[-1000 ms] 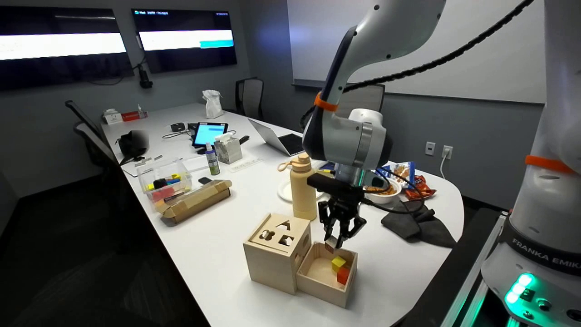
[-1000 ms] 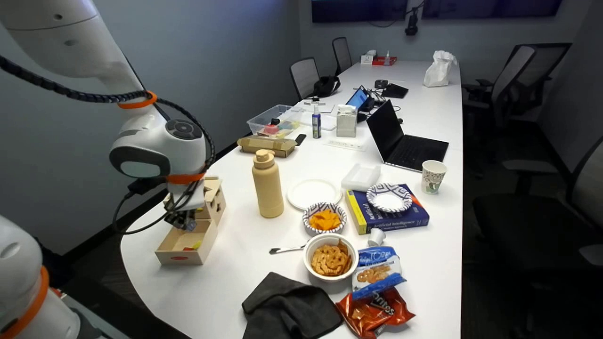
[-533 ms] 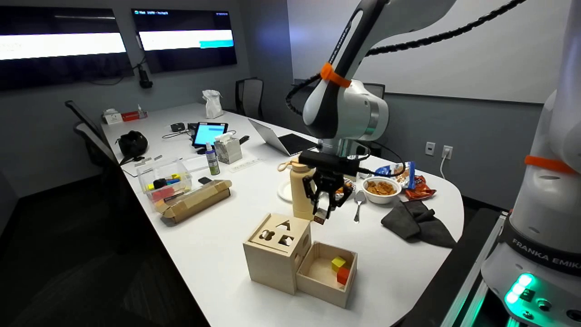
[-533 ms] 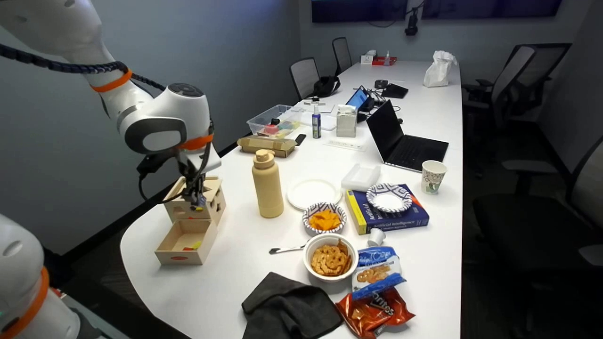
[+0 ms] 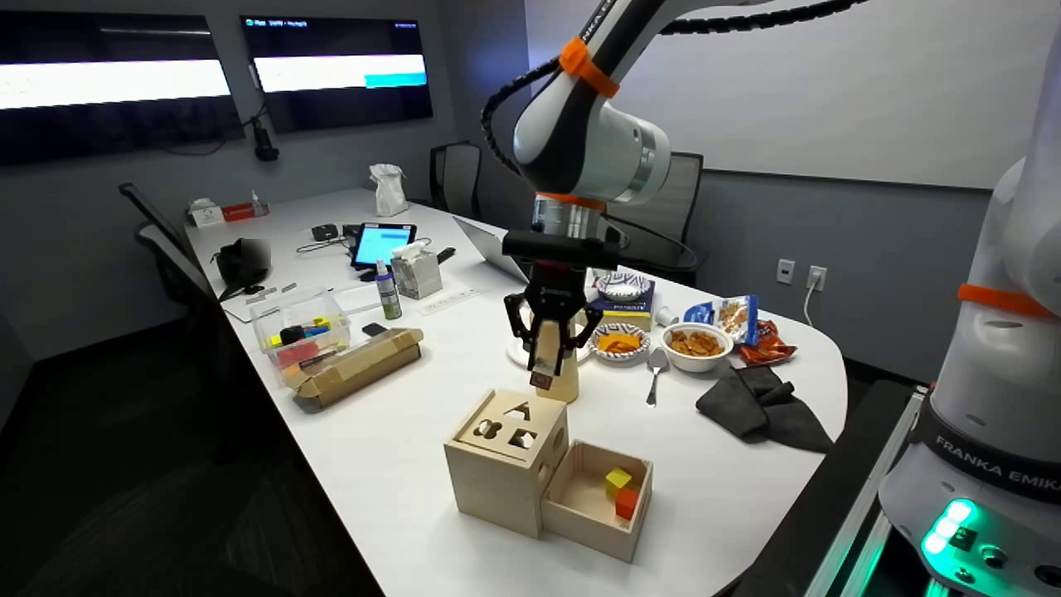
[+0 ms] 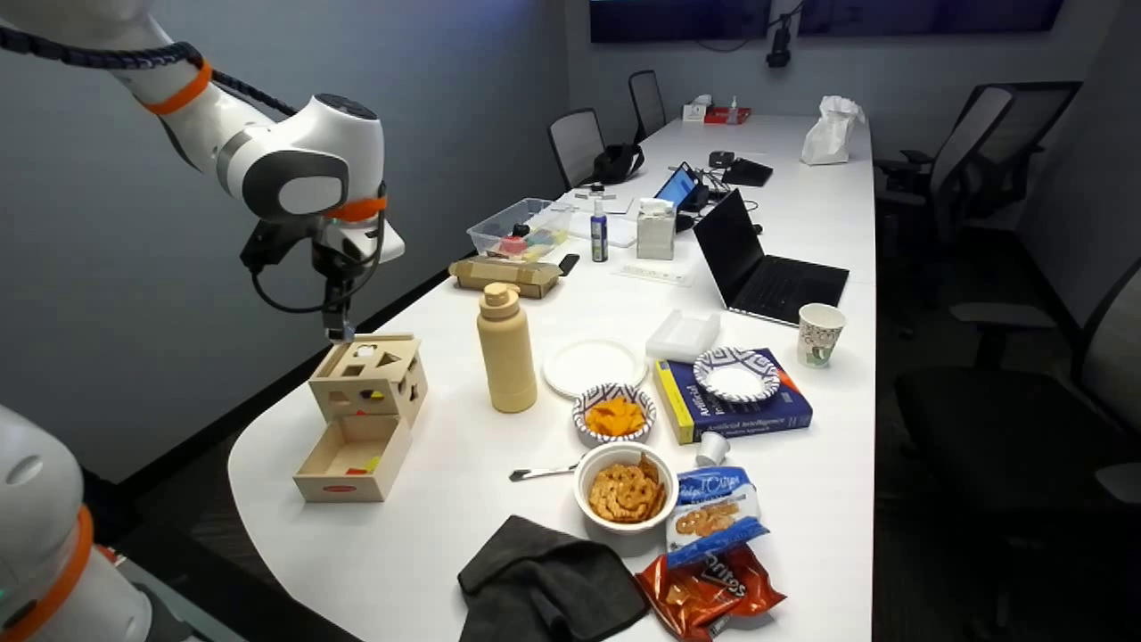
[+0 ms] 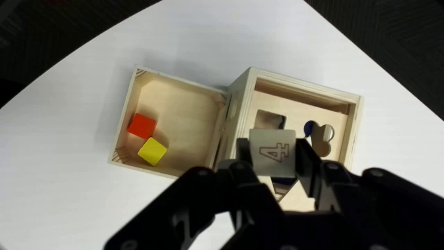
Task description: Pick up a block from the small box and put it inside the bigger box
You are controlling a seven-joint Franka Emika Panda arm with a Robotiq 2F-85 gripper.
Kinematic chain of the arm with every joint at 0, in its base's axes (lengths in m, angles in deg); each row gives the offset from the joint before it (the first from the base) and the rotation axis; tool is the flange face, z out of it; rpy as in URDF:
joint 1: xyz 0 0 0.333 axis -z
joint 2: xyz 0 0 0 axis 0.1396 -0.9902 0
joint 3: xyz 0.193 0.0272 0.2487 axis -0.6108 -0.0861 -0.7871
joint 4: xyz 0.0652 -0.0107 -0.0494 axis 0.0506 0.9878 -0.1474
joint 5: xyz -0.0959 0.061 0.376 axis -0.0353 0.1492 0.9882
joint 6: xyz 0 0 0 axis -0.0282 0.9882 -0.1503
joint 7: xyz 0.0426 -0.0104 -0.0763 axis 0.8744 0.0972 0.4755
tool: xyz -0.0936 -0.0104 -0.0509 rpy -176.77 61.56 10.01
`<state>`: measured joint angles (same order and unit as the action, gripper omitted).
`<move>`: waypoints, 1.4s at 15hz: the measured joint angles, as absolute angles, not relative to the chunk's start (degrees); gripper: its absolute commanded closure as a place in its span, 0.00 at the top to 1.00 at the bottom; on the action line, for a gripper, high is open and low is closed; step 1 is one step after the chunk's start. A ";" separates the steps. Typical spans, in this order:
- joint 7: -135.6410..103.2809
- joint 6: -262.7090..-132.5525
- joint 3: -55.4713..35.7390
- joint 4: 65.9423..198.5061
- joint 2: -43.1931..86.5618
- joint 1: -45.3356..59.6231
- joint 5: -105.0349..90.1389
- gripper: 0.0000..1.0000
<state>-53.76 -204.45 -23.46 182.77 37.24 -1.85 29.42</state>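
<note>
The gripper [image 7: 273, 152] is drawn in to a block's width, its fingers [image 7: 307, 165] on either side of a pale block [image 7: 272, 169] marked with a 4, which faces the wrist camera. That block is up in the air above the bigger box [image 5: 493, 489]: in the wrist view it covers part of the holed top, hiding an edge of the square hole and sitting near the clover one, and in an exterior view it shows clear of the box. The small box [image 7: 187, 114] stands just beside the bigger one. In it lie a red block [image 7: 142, 125] and a yellow block [image 7: 152, 151], corner to corner or nearly so, by the wall farthest from the bigger box. Bits of blue show through the bigger box's holes in the wrist view, yellow and red in an exterior view; I can't tell what they belong to. Both boxes are on the white desk [image 5: 398, 481]. Near them stands a tan bottle [image 6: 508, 357], then a plate [image 6: 593, 367], a bowl of orange chips [image 6: 585, 428], a bowl of pretzels [image 6: 624, 526], a dark cloth [image 6: 553, 580] and a book [image 6: 767, 415]. Farther along are a laptop [image 6: 793, 290] and a carton [image 6: 508, 276].
</note>
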 measured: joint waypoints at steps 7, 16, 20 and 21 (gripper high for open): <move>-60.91 -202.51 -23.66 178.09 31.71 -1.86 29.39 0.11; -62.17 -201.19 -23.73 171.18 20.59 -2.12 29.56 0.11; -62.21 -200.95 -23.73 169.09 17.53 -2.14 29.67 0.11; -62.21 -200.95 -23.73 168.73 16.97 -2.14 29.69 0.11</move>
<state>-62.21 -200.95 -23.73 168.73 16.97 -2.14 29.69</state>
